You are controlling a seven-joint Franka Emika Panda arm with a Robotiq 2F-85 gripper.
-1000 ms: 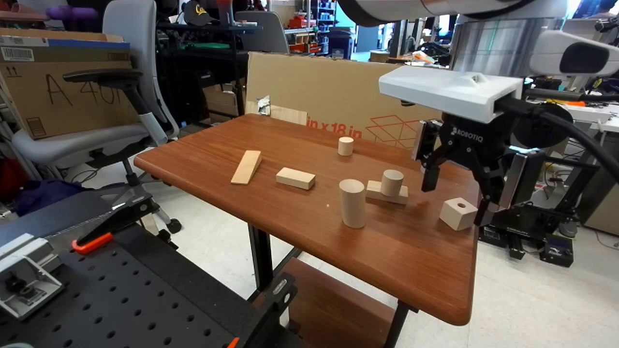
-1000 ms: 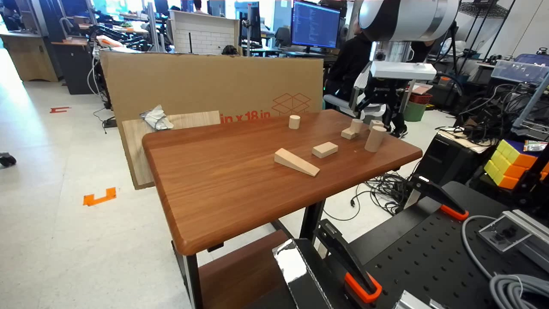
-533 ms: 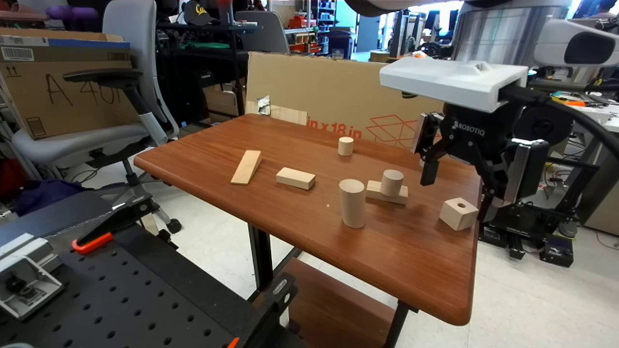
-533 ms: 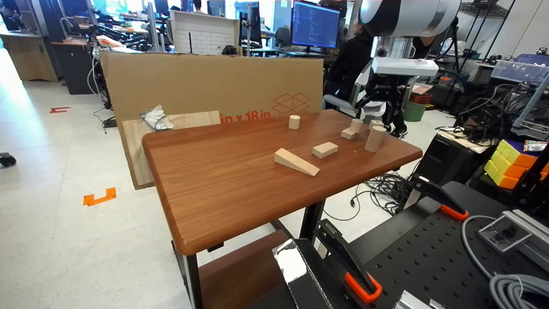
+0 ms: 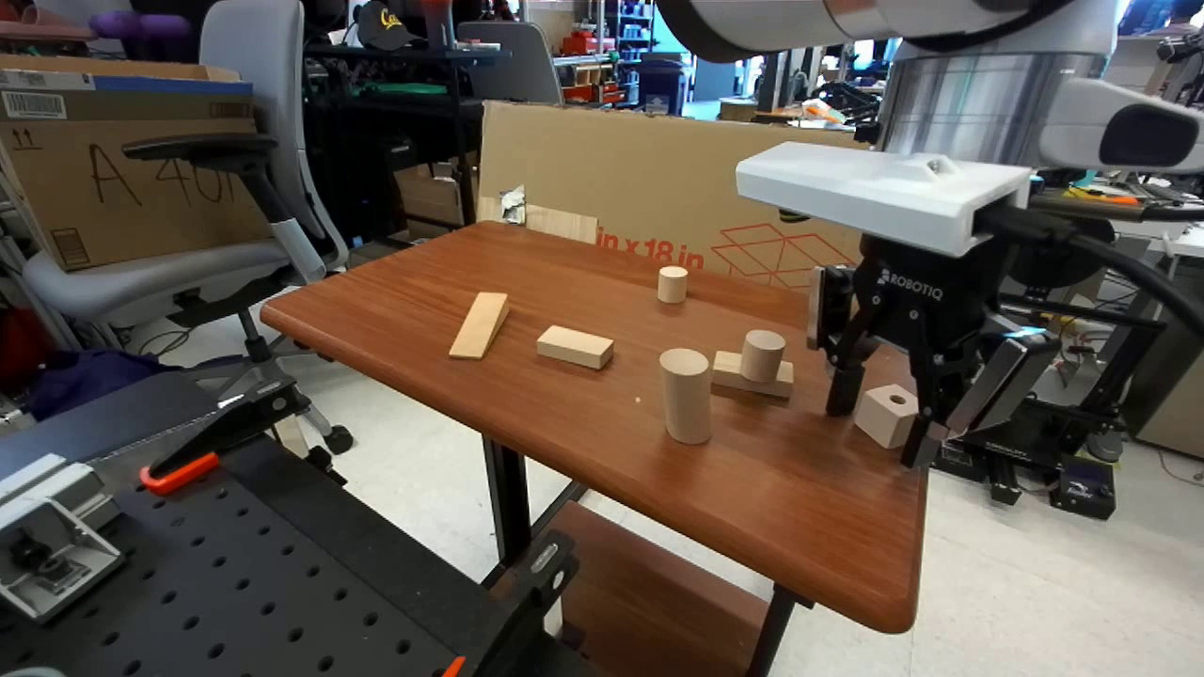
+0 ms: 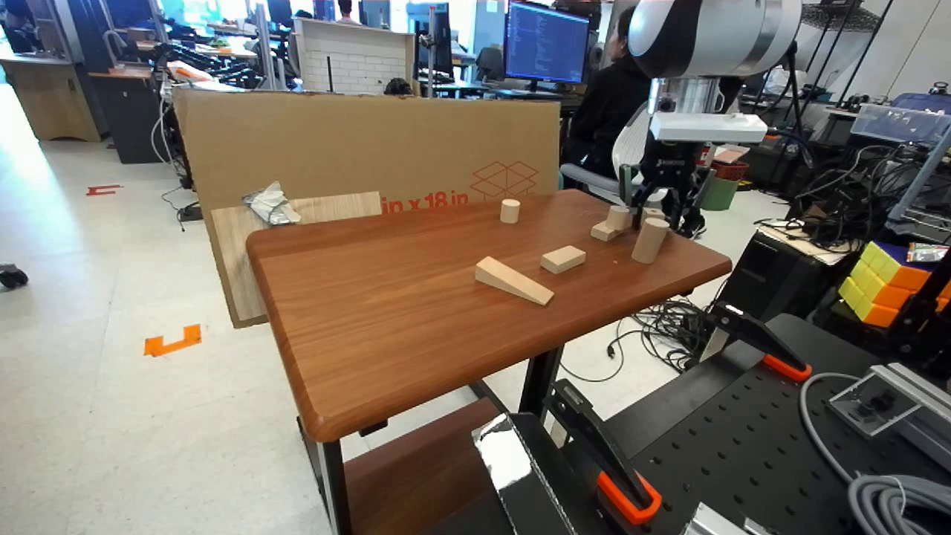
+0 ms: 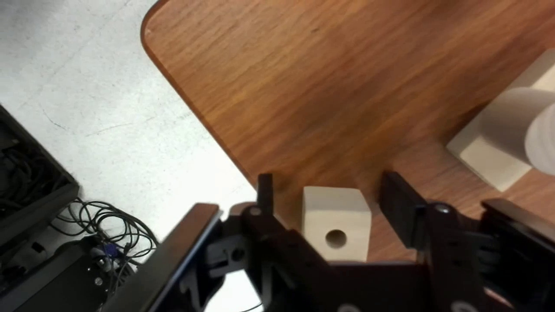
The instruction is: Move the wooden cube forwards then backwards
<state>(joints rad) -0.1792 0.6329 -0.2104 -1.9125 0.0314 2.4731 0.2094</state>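
Note:
The wooden cube (image 5: 882, 420), pale with a round hole in its top, sits on the brown table near the table's edge. My gripper (image 5: 879, 425) is low over it, with one finger on each side. In the wrist view the cube (image 7: 338, 212) stands between the two fingers of the gripper (image 7: 328, 186), with a visible gap on both sides. The gripper is partly open and does not hold the cube. In an exterior view the cube (image 6: 654, 213) is mostly hidden behind a finger and the tall cylinder.
An upright wooden cylinder (image 5: 687, 400) stands near the cube. A shorter cylinder (image 5: 763, 354) stands on a flat block (image 5: 729, 369). Another flat block (image 5: 576, 348), a wedge (image 5: 481, 325) and a small cylinder (image 5: 672, 285) lie farther off. The table edge (image 7: 204, 121) runs close beside the cube.
My gripper has come down from above so that its fingers are on both sides of the cube. The fingers are closer together than before. The cube has not moved.

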